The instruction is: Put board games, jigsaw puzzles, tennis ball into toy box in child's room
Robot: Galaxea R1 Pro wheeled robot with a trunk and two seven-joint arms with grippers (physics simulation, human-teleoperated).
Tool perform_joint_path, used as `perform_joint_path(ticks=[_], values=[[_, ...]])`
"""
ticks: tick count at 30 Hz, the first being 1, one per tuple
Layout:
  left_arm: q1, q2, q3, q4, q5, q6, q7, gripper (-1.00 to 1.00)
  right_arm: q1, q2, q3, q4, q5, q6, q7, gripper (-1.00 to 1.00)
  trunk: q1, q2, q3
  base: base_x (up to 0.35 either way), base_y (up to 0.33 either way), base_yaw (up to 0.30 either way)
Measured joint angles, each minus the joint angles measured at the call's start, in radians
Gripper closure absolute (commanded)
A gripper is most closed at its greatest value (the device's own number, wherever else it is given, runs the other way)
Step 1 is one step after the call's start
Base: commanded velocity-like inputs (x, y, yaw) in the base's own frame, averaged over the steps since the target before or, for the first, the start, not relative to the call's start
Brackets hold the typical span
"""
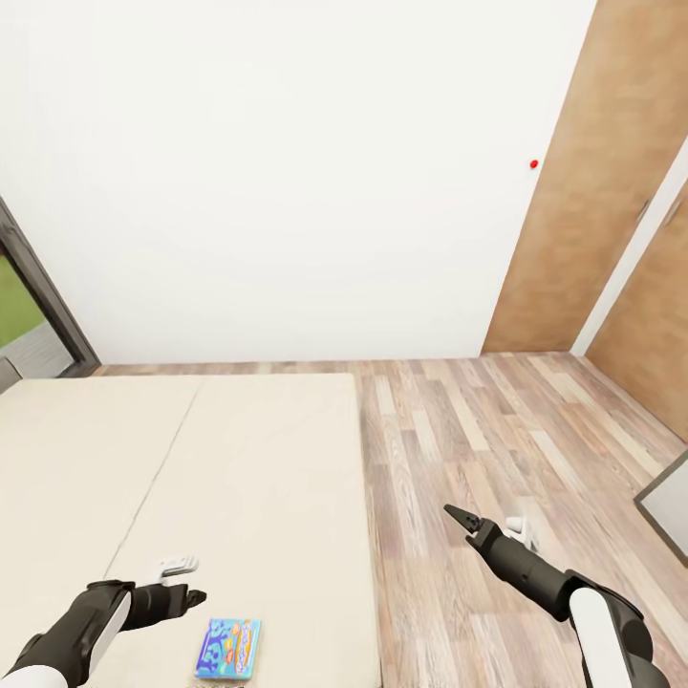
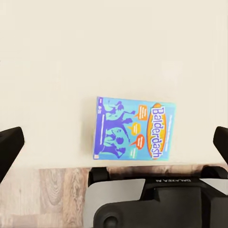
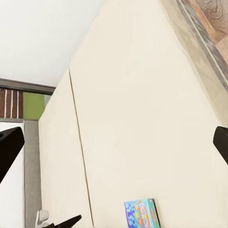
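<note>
A blue board game (image 1: pixel 229 648) lies flat on the cream bed (image 1: pixel 239 459), near the bed's front right corner. Its lid, seen in the left wrist view, reads "Balderdash" (image 2: pixel 135 129). My left gripper (image 1: pixel 186 583) hovers over the bed just left of the box, open, with its fingers (image 2: pixel 9 147) spread wide on either side and nothing between them. My right gripper (image 1: pixel 462 521) hangs over the wood floor to the right of the bed, also open and empty; its camera sees the same box (image 3: pixel 141 213). The table, toy box, jigsaw puzzles and tennis ball are out of view.
Wood-plank floor (image 1: pixel 497 449) runs along the bed's right side. Brown wooden doors (image 1: pixel 592 191) stand at the back right against the white wall. A dark-framed window (image 1: pixel 29 306) is at the left, and a grey-edged panel (image 1: pixel 669 502) at the right edge.
</note>
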Motion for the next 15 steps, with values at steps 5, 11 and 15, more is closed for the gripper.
perform_joint_path(ticks=[5, 11, 15], values=[[0.0, 0.0, 0.0, 0.0, 0.0, -0.016, 0.02, -1.0, 0.0, 0.0, 0.0, 0.004, 0.0, 0.0, 0.0, -1.0, 0.0, 0.0, -0.008, 0.0, 0.0, 0.0], [0.0, 0.0, 0.0, 0.0, 0.0, -0.028, 0.025, -1.0, 0.0, 0.0, 0.0, 0.006, 0.0, -0.001, 0.0, -1.0, 0.0, 0.0, -0.018, 0.0, 0.0, 0.0], [0.0, 0.0, 0.0, 0.0, 0.0, -0.048, 0.027, -1.0, 0.0, 0.0, 0.0, 0.006, 0.0, -0.001, 0.0, -1.0, 0.0, 0.0, -0.025, 0.0, 0.0, 0.0]])
